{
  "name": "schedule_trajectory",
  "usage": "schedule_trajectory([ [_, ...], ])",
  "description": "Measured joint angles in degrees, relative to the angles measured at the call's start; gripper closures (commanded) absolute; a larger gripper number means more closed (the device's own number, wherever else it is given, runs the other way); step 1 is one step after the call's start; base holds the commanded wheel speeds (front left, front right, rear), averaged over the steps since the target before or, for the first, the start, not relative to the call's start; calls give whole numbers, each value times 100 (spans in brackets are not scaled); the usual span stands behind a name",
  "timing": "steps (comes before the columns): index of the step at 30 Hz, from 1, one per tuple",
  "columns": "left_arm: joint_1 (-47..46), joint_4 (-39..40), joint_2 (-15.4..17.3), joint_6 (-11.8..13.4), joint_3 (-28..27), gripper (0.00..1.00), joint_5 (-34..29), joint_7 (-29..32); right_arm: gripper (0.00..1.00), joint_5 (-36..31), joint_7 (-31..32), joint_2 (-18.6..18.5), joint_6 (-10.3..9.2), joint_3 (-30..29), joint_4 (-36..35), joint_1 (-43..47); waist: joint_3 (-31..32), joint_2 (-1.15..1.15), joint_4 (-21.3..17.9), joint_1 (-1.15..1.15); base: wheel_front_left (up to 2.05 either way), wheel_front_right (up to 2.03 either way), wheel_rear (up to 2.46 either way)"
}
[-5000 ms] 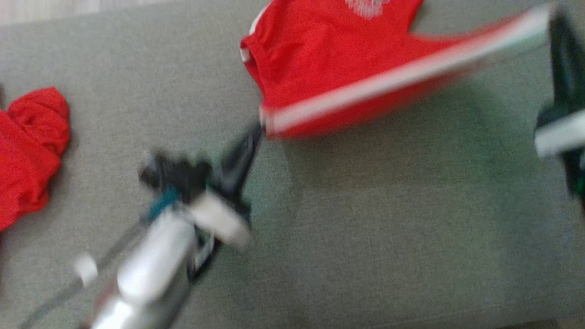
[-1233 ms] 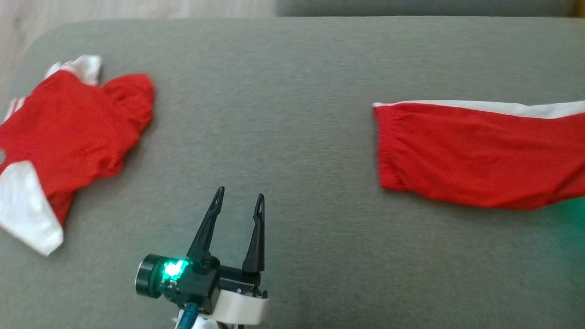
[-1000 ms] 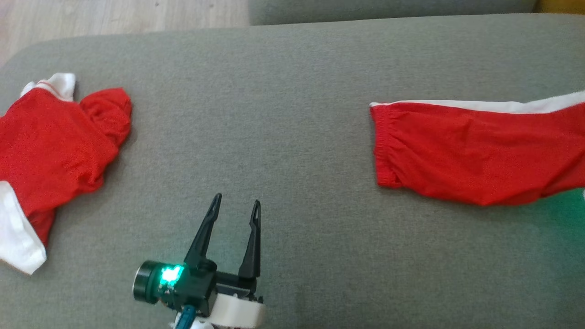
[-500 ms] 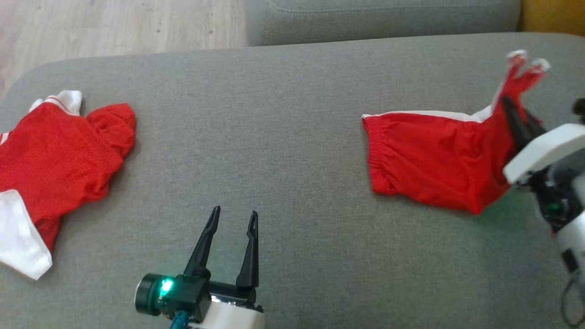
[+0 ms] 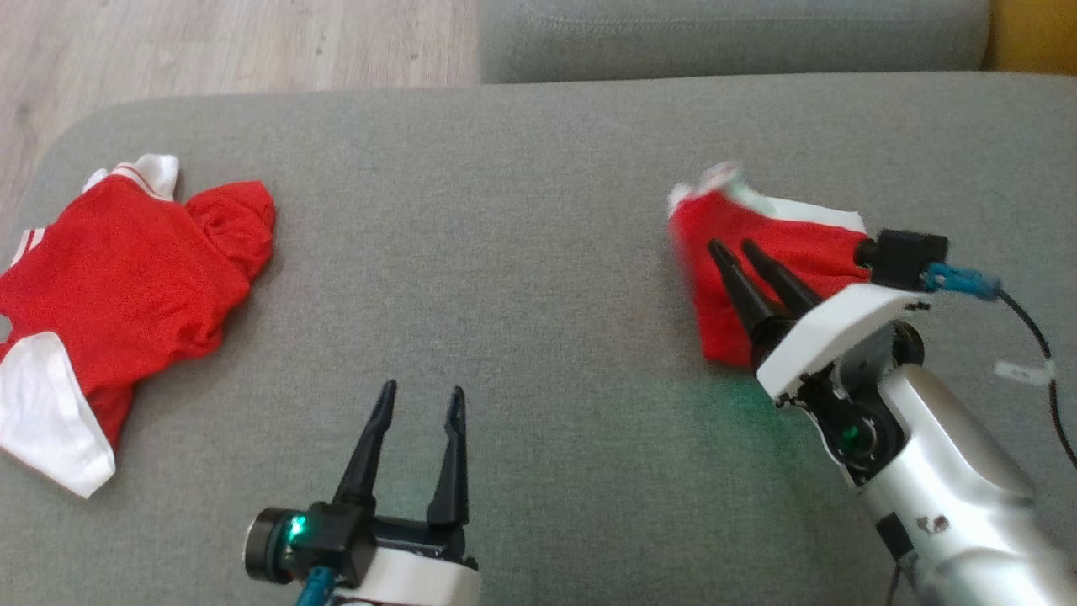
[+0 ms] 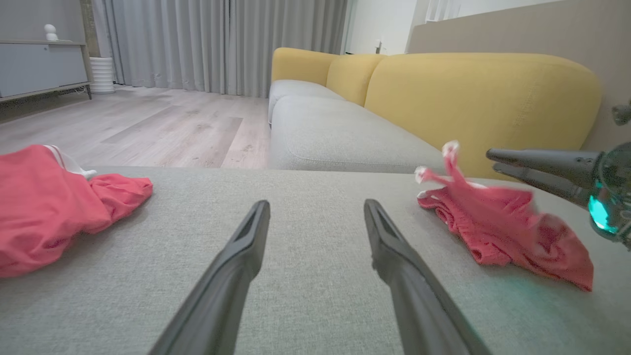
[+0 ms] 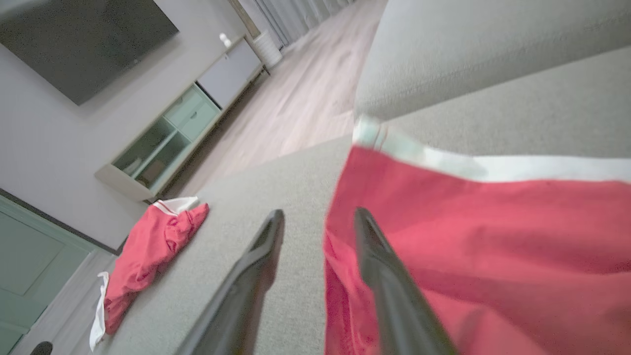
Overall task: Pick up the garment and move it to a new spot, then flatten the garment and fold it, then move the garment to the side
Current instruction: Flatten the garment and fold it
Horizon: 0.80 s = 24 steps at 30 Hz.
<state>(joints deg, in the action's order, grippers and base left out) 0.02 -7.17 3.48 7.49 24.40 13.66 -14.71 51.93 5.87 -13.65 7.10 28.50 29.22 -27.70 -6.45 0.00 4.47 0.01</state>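
- Garment (image 5: 816, 248): red, white-striped, doubled over loosely on grey cushion (image 5: 538, 210), right of centre.
- Right gripper (image 5: 730, 244): over garment, jaws partly parted, gripping nothing.
- Left gripper (image 5: 421, 389): jaws wide, empty.
- Judged: fold roughly made; neatening and shift aside outstanding.

— Colour of the garment (image 5: 812, 248)?
— Red, with a white stripe (image 5: 820, 216) along the far edge.
— Spread flat?
— No. Bunched up and doubled over, rumpled, with one far corner raised and blurred.
— Anything else?
— Gathered, elastic-looking edge at the left end.
— Lying where?
— On the grey cushion (image 5: 547, 252), towards its right side, short of the far edge.
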Motion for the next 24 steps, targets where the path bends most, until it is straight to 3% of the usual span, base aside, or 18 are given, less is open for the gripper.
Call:
schedule_trajectory([
  [6, 109, 26, -18, 15, -213, 0, 156, 1, 0, -200, -765, -316, 1, -315, -755, 438, 247, 0, -94, 0, 0, 0, 0],
  [10, 387, 69, -12, 201, -436, 0, 79, 1, 0, -977, -1479, -695, 1, -630, -988, 924, 511, 0, -186, -1, 0, 0, 0],
  [17, 751, 241, 20, 372, -693, 0, -220, 1, 0, -2145, -1986, -361, 1, -1271, -1230, 2168, 936, 0, -317, -2, 0, 0, 0],
  [24, 1178, 261, 40, 157, -802, 0, -427, 1, 0, -3170, -2018, 147, 1, -1656, -1265, 3269, 1207, 0, -351, -2, 0, 0, 0],
])
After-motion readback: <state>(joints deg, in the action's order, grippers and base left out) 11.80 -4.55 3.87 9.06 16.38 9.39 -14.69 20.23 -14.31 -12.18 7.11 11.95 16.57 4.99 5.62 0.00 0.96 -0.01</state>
